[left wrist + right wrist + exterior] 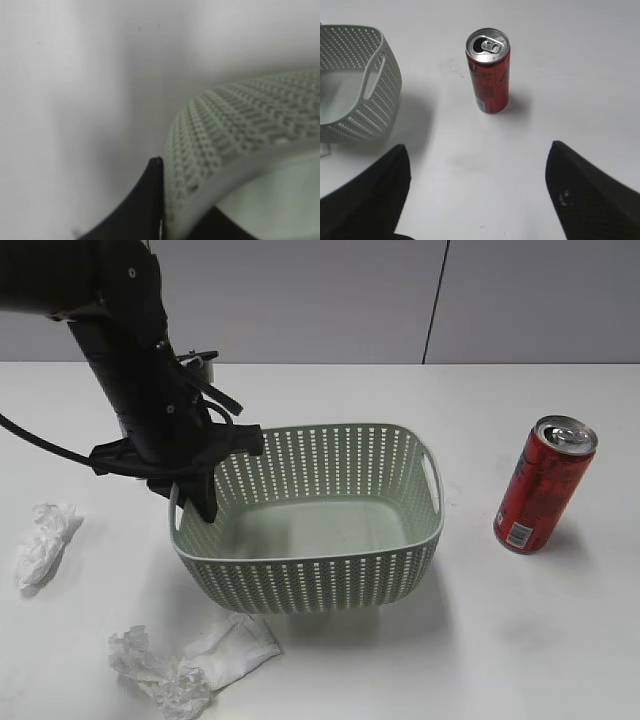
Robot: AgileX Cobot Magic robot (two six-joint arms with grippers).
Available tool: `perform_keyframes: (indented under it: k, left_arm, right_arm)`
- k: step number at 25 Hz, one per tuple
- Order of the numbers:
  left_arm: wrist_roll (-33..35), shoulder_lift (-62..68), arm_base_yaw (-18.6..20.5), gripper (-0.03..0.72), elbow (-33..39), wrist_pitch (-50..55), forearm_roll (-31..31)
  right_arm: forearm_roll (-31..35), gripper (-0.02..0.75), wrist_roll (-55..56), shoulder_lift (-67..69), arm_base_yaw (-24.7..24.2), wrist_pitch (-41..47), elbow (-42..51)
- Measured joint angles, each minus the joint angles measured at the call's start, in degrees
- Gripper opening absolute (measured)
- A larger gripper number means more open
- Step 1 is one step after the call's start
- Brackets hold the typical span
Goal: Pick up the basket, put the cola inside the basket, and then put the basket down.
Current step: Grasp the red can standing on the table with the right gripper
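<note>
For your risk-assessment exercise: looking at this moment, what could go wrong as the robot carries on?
1. The left gripper pinches only one wall of the basket, so lifting may tilt or drop it.
2. The cola stands upright and slim; the open right gripper could knock it over when closing in.

Bright, even overhead light casts soft shadows. The left wrist view is badly blurred; the other 2 are sharp.
</note>
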Motion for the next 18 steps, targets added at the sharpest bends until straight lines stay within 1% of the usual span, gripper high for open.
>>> perform_keyframes:
  k: [8,10,13,16,18]
  left_arm:
    - [0.0,0.0,0.0,-0.004,0.0,-0.4,0.8]
    - [0.0,0.0,0.0,-0.004,0.0,-0.9,1.3]
    - [0.0,0.0,0.0,-0.004,0.0,-1.9,2.0]
    - [0.0,0.0,0.0,-0.004,0.0,-2.0,2.2]
    - [0.0,0.0,0.0,-0.004,0.0,-2.0,2.2]
  right_arm:
    - [0.9,0.64,0.1,24.8,0.1,6.3,-20.0]
    - [1.0,0.64,0.2,30.2,0.8,7.5,-24.6]
    - [0.0,0.64,1.5,38.3,4.3,8.4,-29.7]
    - [-5.0,0.64,3.9,45.6,8.6,9.0,-33.5]
    - [-7.2,0.64,5.0,49.9,9.6,9.2,-35.3]
